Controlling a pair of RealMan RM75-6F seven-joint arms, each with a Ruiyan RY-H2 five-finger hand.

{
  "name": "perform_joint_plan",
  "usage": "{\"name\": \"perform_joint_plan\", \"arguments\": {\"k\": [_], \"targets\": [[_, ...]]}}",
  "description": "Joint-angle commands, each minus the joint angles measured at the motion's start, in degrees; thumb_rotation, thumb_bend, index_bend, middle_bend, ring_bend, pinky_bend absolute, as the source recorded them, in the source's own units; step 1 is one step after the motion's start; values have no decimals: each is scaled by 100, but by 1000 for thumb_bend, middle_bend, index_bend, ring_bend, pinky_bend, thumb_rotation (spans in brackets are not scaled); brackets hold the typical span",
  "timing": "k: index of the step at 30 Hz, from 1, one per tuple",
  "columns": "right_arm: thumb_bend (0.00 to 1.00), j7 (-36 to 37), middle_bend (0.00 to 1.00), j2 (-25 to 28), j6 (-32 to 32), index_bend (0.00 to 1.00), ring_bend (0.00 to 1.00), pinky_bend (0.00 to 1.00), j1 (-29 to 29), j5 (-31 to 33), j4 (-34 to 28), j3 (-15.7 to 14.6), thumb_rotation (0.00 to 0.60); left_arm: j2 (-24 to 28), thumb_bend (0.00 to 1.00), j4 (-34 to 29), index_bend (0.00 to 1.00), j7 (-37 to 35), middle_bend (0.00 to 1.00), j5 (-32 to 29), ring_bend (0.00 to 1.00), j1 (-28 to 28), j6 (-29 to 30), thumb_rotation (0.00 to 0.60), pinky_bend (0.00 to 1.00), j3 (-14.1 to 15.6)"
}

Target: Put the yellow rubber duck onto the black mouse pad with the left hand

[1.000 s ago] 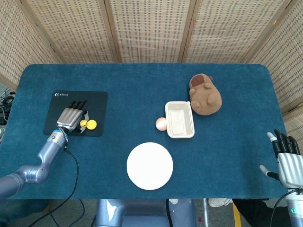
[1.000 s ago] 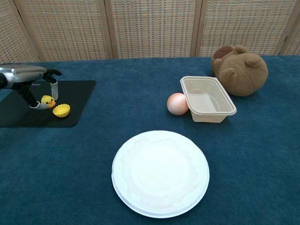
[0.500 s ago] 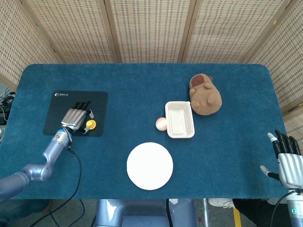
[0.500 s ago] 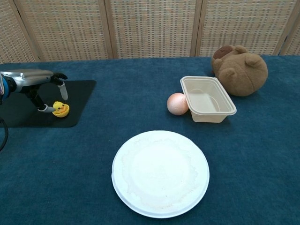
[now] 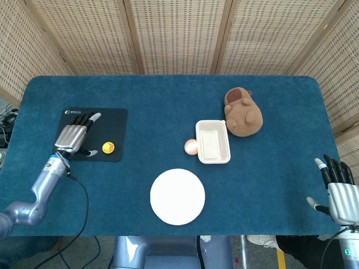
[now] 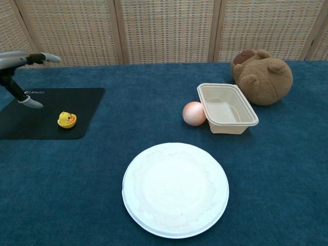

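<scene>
The yellow rubber duck (image 5: 107, 148) (image 6: 66, 120) sits in a yellow shell on the black mouse pad (image 5: 115, 120) (image 6: 87, 100), near the pad's front right corner. My left hand (image 5: 72, 136) (image 6: 20, 61) hovers over the pad to the left of the duck, raised clear of it, fingers spread and holding nothing. My right hand (image 5: 338, 189) is at the table's near right edge, fingers apart and empty; the chest view does not show it.
A white plate (image 5: 177, 196) (image 6: 175, 188) lies at the front centre. A beige tray (image 5: 212, 141) (image 6: 227, 107) sits right of centre with a pink ball (image 5: 191, 147) (image 6: 194, 113) against its left side. A brown plush toy (image 5: 242, 114) (image 6: 262, 75) lies behind the tray.
My left hand has let go of the duck and lifted up and to the left. The duck, between my fingers a second ago, now sits free in the yellow shell on the pad.
</scene>
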Motion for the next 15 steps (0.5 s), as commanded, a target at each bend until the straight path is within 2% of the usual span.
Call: {"name": "perform_joint_plan", "arguments": {"k": [1, 5, 8, 12, 15], "targets": [[0, -31, 0, -6, 24, 81, 0, 0, -6, -20, -4, -4, 600, 669, 108, -882, 0, -190, 0, 379, 0, 768, 1076, 600, 0, 132], [0, -85, 0, -40, -8, 80, 0, 0, 4, -8, 17, -13, 600, 1055, 106, -1674, 0, -17, 0, 555, 0, 1445, 1950, 600, 0, 404], [0, -128, 0, -72, -24, 80, 0, 0, 13, -21, 54, -27, 600, 1254, 105, -1979, 0, -98, 0, 694, 0, 1842, 2322, 600, 0, 623], [0, -174, 0, -99, 50, 81, 0, 0, 2, -107, 61, -40, 600, 1292, 104, -2076, 0, -143, 0, 912, 0, 2240, 2805, 600, 0, 796], [0, -163, 0, -80, 124, 81, 0, 0, -22, -181, 35, -52, 600, 1300, 105, -2092, 0, -212, 0, 1104, 0, 2375, 2949, 600, 0, 858]]}}
